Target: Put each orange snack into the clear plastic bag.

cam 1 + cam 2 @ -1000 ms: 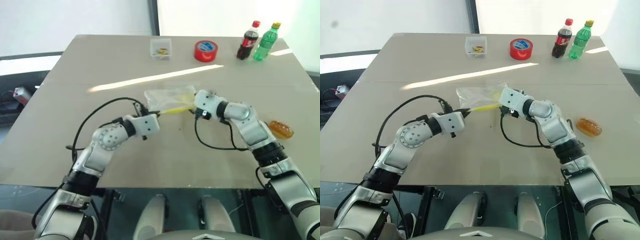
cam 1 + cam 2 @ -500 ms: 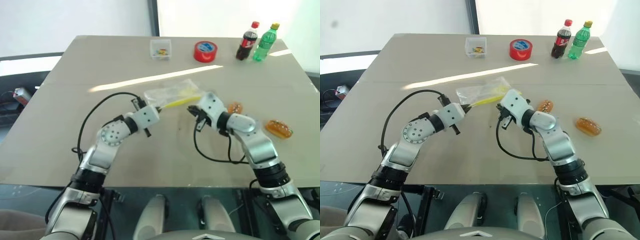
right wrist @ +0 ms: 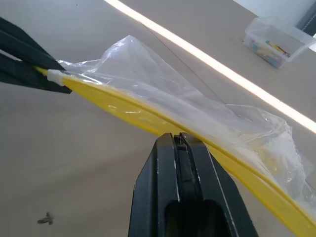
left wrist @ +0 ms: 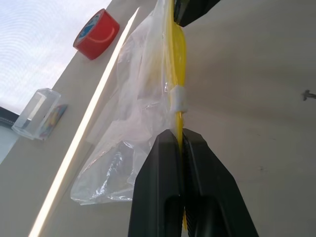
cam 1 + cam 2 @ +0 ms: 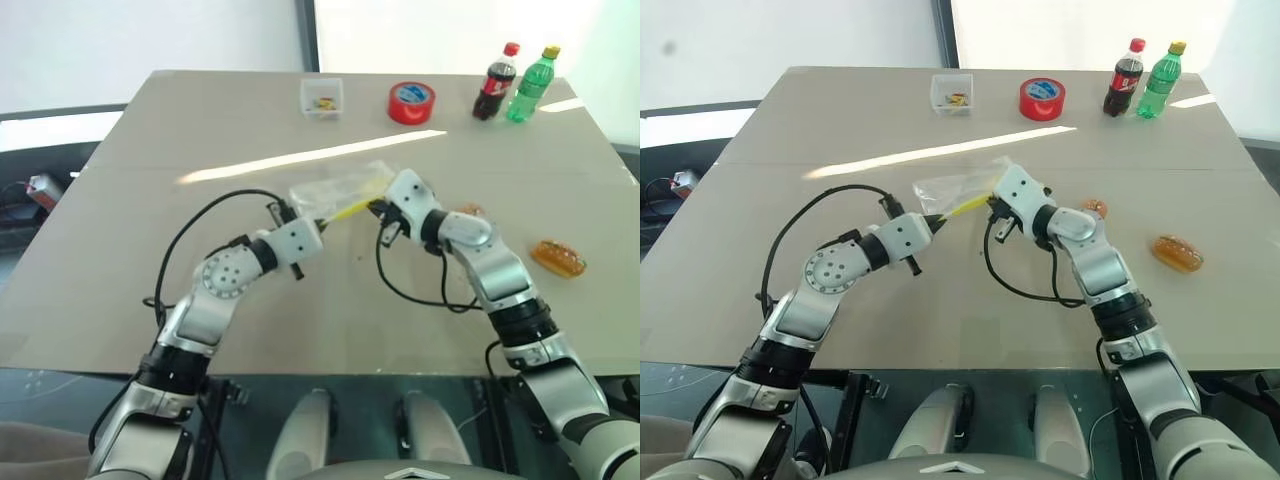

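Left tool (image 4: 181, 143) is being kept clamped on the bag (image 5: 335, 190) seal end; right tool (image 3: 178, 143) is closed against the seal, grip unclear. Bag is being held above counter (image 5: 200, 130). Both snacks (image 5: 560, 258) are lying outside; none bagged.

bag (image 5: 958, 188) pinched by left gripper; snacks (image 5: 1177, 253) on table | tape (image 5: 1042, 98) far side

Far edge of the beige table (image 5: 150, 160): small clear box (image 5: 322, 97) at left; red tape roll (image 5: 411, 102); cola bottle (image 5: 497, 81) beside green bottle (image 5: 530, 84), both upright.
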Tool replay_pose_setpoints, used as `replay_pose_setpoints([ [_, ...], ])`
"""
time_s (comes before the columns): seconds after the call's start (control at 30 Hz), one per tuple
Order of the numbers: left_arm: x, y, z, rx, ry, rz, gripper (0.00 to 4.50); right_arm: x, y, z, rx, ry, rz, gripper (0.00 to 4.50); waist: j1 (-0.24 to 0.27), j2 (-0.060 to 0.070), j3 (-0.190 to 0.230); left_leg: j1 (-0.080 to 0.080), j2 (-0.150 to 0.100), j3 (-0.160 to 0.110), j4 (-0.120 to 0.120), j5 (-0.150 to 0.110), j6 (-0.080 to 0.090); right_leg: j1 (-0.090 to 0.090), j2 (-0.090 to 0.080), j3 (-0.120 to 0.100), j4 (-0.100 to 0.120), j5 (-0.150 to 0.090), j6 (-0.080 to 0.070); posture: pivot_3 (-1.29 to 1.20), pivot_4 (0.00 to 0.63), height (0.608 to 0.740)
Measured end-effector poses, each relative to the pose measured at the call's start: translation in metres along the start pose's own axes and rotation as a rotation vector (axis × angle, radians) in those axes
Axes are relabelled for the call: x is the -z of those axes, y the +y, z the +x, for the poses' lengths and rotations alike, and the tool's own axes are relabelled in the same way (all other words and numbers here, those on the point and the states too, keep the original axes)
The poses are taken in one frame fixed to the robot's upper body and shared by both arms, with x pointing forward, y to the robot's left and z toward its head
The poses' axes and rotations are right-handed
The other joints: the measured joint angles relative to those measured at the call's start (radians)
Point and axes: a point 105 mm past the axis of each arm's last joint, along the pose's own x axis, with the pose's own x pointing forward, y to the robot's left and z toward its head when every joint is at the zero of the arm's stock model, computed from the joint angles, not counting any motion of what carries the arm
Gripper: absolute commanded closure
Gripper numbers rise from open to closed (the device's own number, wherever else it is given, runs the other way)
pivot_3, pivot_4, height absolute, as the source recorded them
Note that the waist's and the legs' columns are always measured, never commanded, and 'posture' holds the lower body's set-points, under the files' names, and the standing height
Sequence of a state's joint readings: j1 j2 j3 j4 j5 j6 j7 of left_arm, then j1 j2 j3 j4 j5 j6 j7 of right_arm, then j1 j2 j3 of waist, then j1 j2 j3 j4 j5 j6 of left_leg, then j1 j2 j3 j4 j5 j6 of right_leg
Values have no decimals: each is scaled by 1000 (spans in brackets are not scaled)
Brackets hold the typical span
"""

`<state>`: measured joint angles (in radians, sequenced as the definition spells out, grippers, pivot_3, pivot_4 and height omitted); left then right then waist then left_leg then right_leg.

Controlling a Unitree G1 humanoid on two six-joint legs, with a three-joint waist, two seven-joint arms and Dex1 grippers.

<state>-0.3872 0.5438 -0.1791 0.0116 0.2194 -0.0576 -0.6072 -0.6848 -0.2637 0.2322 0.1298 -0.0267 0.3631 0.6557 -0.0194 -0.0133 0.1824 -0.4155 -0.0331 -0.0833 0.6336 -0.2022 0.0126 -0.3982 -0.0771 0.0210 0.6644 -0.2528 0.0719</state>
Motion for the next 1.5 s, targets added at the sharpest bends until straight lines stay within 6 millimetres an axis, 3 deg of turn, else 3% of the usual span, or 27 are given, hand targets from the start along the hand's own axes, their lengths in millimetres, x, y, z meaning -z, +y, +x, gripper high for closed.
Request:
replay_pose_setpoints([
  [0.47,0,-6,0,27,3,34,4500,-8,6,5,-35,-51,142,4468,0,0,0,0,0,0,0,0,0,0,0,0,0,0,0,0,150,740],
  [0.67,-4,-9,2,33,-23,23,4500,6,-12,15,77,36,25,4468,-1,0,0,0,0,0,0,0,0,0,0,0,0,0,0,0,150,740],
  [0.77,-4,-9,2,30,-24,19,4500,11,-19,20,116,61,-47,3623,-2,0,0,0,0,0,0,0,0,0,0,0,0,0,0,0,150,740],
  [1.0,-4,-7,4,4,-16,3,4500,18,-12,24,79,102,-510,299,-9,0,0,0,0,1,0,0,0,0,0,0,-1,0,0,0,150,740],
  [1.03,-4,-7,5,-2,-15,-3,4500,20,-12,22,70,107,-594,45,-10,0,0,0,0,1,0,0,0,0,0,0,-1,0,0,0,150,740],
  [1.17,-5,-3,8,-23,-10,-22,4500,21,-10,18,48,100,-770,45,-17,0,0,0,0,0,0,0,0,0,0,0,0,0,0,0,150,740],
  [1.27,-6,0,10,-42,-5,-35,4500,20,-11,16,40,94,-804,45,-20,0,0,0,0,0,0,0,0,0,0,0,0,0,0,0,150,740],
  [1.37,-7,1,11,-49,-5,-39,4500,13,-7,13,34,61,-755,45,-22,0,0,0,0,0,0,0,0,0,0,1,0,0,0,0,150,740],
  [1.5,-4,3,12,-66,12,-47,4500,-5,2,-1,8,-19,-565,45,-19,0,0,0,0,0,0,0,0,0,0,0,-1,0,0,0,150,740],
])
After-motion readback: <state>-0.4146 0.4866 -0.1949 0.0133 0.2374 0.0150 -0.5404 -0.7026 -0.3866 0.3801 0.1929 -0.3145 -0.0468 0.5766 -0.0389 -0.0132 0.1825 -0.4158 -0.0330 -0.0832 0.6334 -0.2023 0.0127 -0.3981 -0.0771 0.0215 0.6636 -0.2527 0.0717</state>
